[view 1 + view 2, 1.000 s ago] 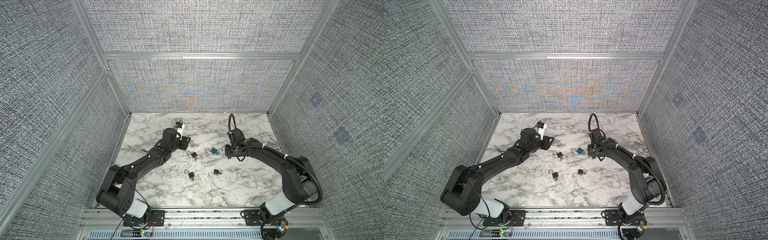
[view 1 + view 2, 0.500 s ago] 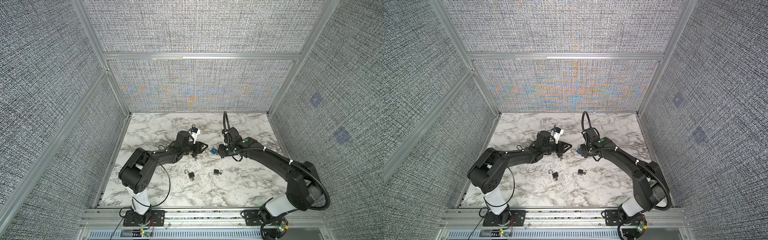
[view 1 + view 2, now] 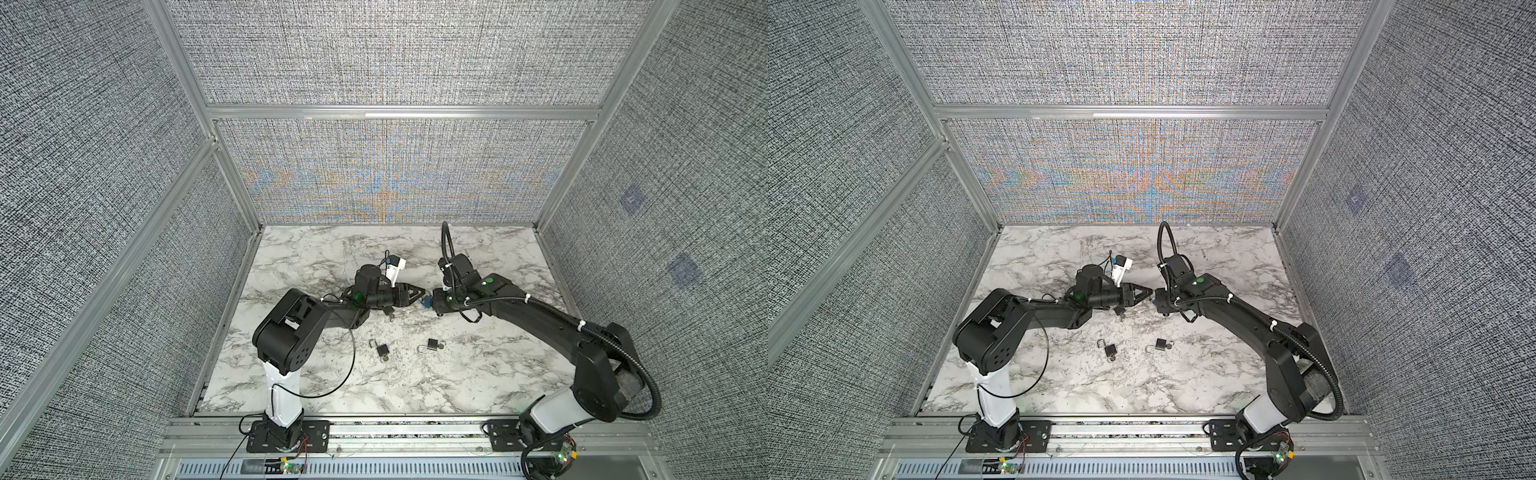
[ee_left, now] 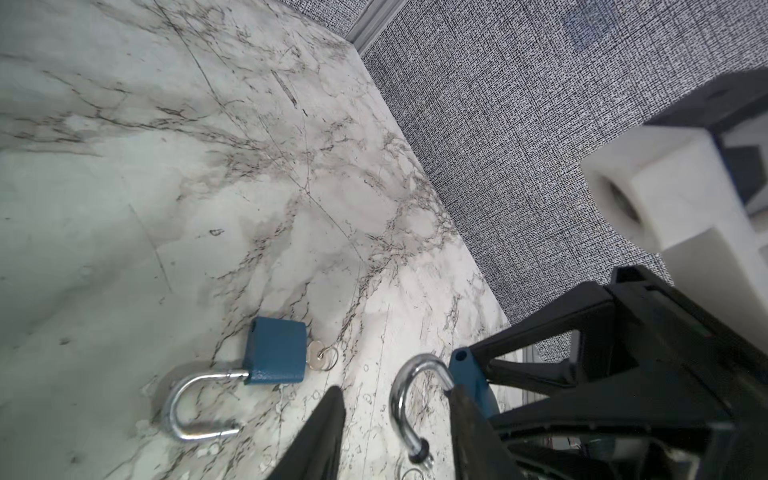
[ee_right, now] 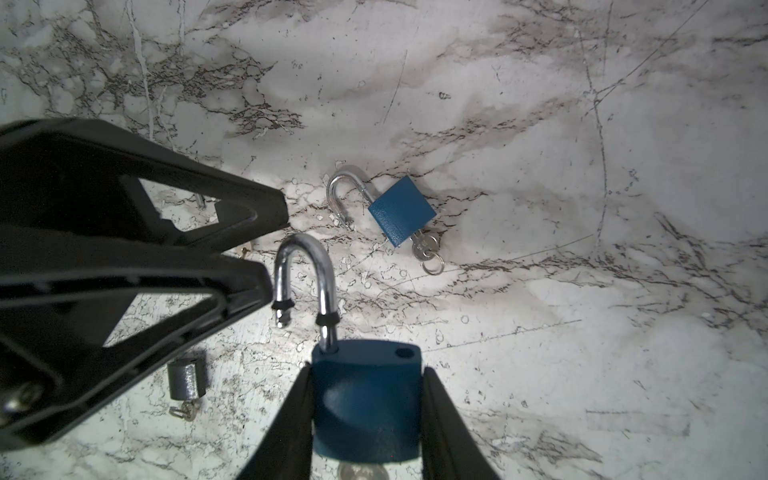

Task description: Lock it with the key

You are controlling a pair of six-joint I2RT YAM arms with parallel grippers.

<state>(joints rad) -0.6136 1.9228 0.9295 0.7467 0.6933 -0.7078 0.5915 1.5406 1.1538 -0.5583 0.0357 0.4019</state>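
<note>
Left wrist view shows the left gripper (image 4: 395, 388) with its jaws partly apart. The silver shackle (image 4: 401, 386) of a blue padlock (image 4: 463, 365) hangs in the gap between them. Both fingers stand clear of the shackle's free end, so nothing is clamped.

In both top views the left arm reaches low across the marble table (image 3: 498, 374) toward the right. Its gripper tip (image 3: 422, 291) meets the right gripper (image 3: 433, 301) at mid-table, a little toward the far side. A black padlock (image 3: 390, 312) lies on the marble just under the left gripper's wrist. Nearer the front, two more black padlocks lie well apart from the arms, one on the left (image 3: 382, 349) and one on the right (image 3: 433, 344), both with shackles swung open.

Right wrist view shows the right gripper (image 5: 365, 370) closed on the blue padlock's body (image 5: 365, 399), one finger on each narrow side. The shackle (image 5: 324, 270) is open: one leg sits in the body, and the free leg hangs away from the empty hole, near the left gripper's lower fingertip (image 5: 253, 286). A silver key head (image 5: 361, 471) shows at the body's bottom edge.

A second blue padlock (image 5: 401, 210) lies flat on the marble past the held one. Its shackle is open and a key on a ring (image 5: 424, 245) sits in its keyhole. The arms partly hide it in the top views.
</note>
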